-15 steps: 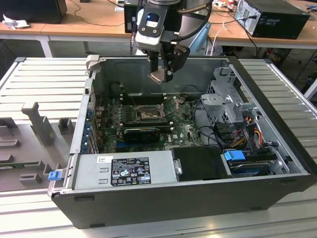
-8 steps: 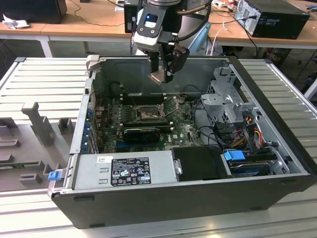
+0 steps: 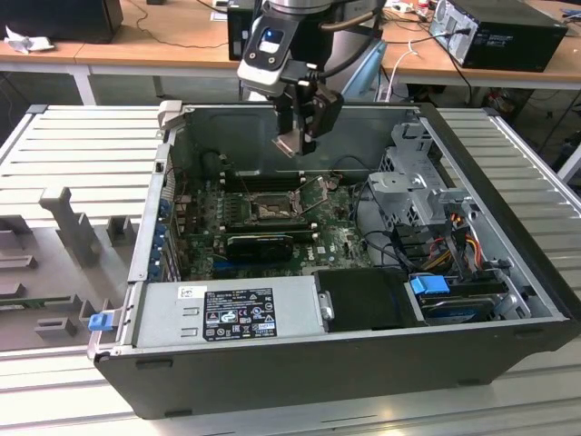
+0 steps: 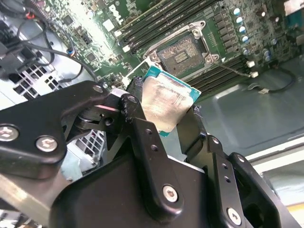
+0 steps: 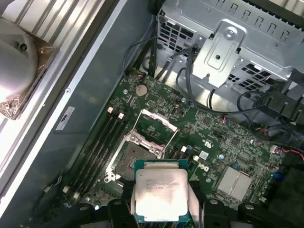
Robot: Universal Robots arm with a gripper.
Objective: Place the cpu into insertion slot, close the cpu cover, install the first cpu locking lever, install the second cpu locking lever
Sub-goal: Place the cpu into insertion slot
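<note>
Evidently on the first step, the pincer (image 4: 164,108) is clamped on the cpu (image 5: 160,194), held high over the open case (image 3: 363,359), above the uncovered insertion slot (image 3: 270,211) with its cpu cover (image 5: 154,125) raised; seating calls for squaring it to that slot.

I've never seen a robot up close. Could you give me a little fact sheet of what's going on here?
Setting: open computer case, its motherboard exposed
Hand: the hand hangs above the board inside the case, shut on the cpu
Held item: cpu, a flat square chip with a silver face, gripped by its edges
Insertion slot: insertion slot is empty, dark centre showing
Cpu cover: cpu cover stands swung open beside the slot
Progress: cpu in the air, not yet in the slot
</note>
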